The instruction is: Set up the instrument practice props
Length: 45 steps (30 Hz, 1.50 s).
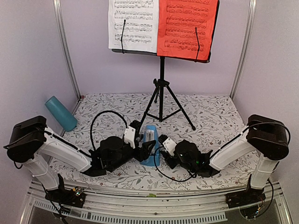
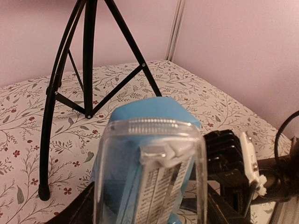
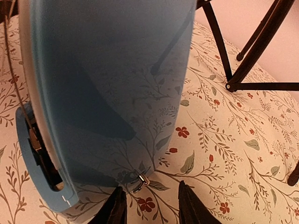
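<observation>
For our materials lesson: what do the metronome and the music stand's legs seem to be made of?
The metronome looks plastic: glossy blue shell mirroring the floral cloth, clear ribbed front cover. The music stand is probably painted metal: thin, straight black tubes, riveted joints.

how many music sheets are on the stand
2. The white sheet sits on the left half of the stand, and the red sheet is beside it on the right half. Another sheet could be hidden behind them.
</observation>
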### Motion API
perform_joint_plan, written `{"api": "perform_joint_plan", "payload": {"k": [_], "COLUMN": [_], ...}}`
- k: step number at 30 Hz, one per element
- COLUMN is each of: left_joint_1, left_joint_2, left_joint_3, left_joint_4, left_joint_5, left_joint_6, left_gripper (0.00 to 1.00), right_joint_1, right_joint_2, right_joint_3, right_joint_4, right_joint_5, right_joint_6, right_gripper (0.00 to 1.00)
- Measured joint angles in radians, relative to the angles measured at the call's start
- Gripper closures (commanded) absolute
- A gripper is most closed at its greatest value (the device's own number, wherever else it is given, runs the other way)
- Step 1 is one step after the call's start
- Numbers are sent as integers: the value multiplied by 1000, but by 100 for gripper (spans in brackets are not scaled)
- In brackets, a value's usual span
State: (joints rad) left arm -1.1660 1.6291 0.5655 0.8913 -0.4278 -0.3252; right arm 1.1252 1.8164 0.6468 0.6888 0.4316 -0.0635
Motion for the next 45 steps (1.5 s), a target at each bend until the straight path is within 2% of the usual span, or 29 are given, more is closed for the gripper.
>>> {"api": "perform_joint_plan", "payload": {"k": [7,14,21,25,30,34,36,45], "left_joint_1": [-2,-2,10,76,238,358,391,454], "left_joint_2": [-79,-224,-341,-385,-371,-292,-238,0], "left_joint_3": [0,0,32,72,83,106,135,285], "left_joint_4": [-94,-232,-556,-780,-958,-1042,-1075,-1120], "left_joint_5": [3,8,-40,-41,20,92,111,146], "left_joint_6": [-9,-51,-184,-294,-361,-358,-343,-267], "left_gripper": [100,100,100,100,100,100,97,86], "right_joint_1": [0,-3,-8,-27,-61,-78,-84,-102], "right_joint_2": [-135,-270,-342,-415,-480,-500,-511,-578], "right_joint_3": [-13,-21,-21,-21,-21,-21,-22,-58], "right_joint_4": [-97,-159,-250,-290,-301,-312,-317,-326], "right_joint_5": [-26,-58,-75,-85,-118,-143,-154,-182], "right_joint_6": [66,140,201,243,288,308,312,315], "right_gripper": [34,16,0,1,1,1,1,1]}}
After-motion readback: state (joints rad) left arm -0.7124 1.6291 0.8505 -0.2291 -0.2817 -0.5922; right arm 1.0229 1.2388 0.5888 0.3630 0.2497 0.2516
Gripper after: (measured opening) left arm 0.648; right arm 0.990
